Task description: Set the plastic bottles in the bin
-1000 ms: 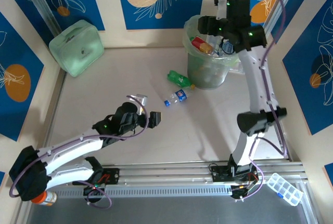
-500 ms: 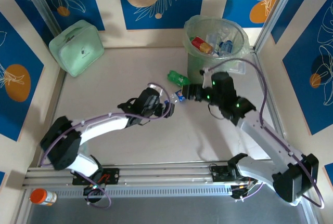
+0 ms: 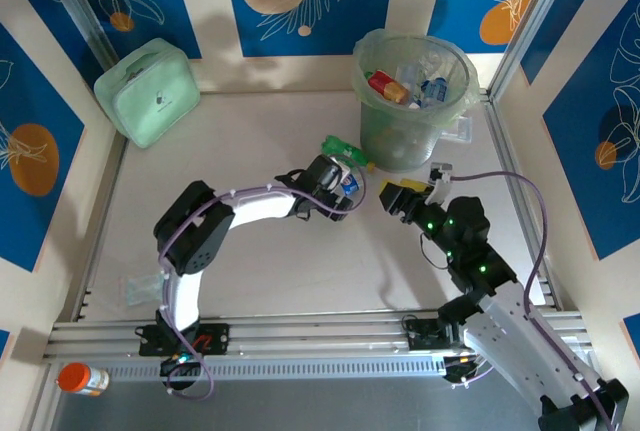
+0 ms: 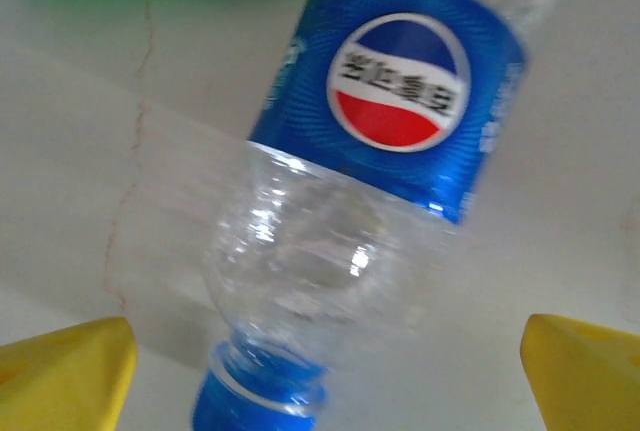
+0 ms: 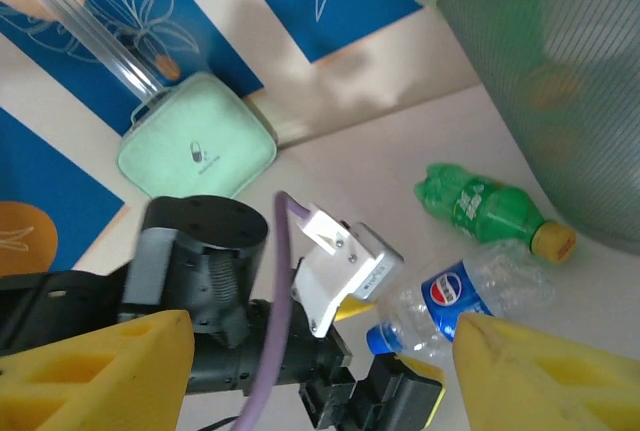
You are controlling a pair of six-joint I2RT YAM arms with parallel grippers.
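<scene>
Clear plastic, still rounded: a blue-labelled bottle point(image 4: 390, 91) is pictured lying on its side near the middle of the table point(image 3: 300, 271), its blue cap turned toward the left gripper point(image 3: 342, 194). The gripper's yellow fingertips point(image 4: 65, 371) are spread wide to either side of the neck and touch nothing, so the bottle is judged bracketed but not yet gripped. A green bottle point(image 3: 340, 148) is seen on the table just beside it at twelve o'clock. The bin point(image 3: 372, 111), lined with a clear bag, stands at one o'clock from both, and several bottles point(image 3: 405, 86) are already lodged inside it. The right gripper point(image 3: 392, 194) is poised high at three o'clock of the blue-labelled bottle, near it but apart. Its pads point(image 5: 100, 371) are parted and nothing is carried between them.

The step in hand is taken to be the pick of the blue-labelled bottle by the left arm, with two bottles left on the table. A small advance is called for next, so that the body rather than the slim neck is caught. A closing of the fingers, a lift and a carry toward one o'clock over the rim would then be needed. The rounded plastic may be squeezed out sideways, and room must be kept from the right gripper close by.
</scene>
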